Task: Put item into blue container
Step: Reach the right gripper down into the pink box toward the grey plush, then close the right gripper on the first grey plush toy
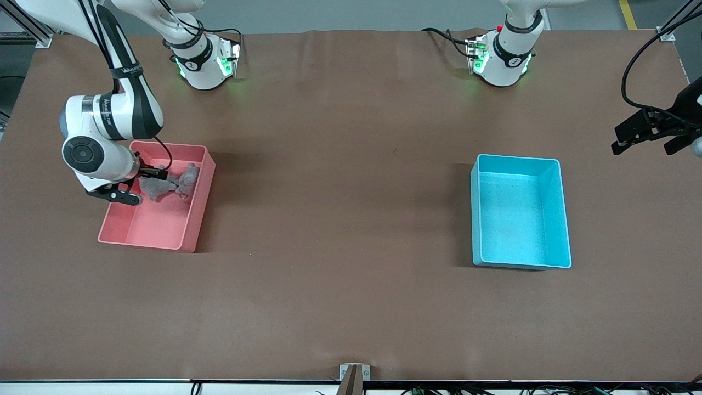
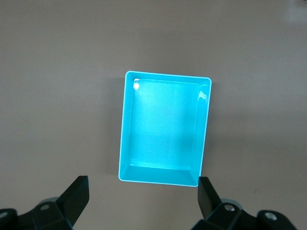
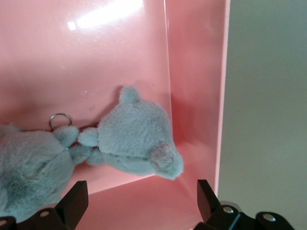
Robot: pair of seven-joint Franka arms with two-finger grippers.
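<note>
Two hands are in play, and you are at the pick-up step. The right hand (image 1: 156, 174) hangs spread wide and empty above the pink bin (image 1: 189, 233), with the grey plush toy (image 3: 136, 139) just below its fingertips. The left hand (image 1: 639, 137) waits, also spread wide, above the bench (image 1: 351, 302); the blue container (image 2: 125, 143) sits empty below and ahead of it. Next, lower the right hand until the fingers straddle the toy's head, then close them.
</note>
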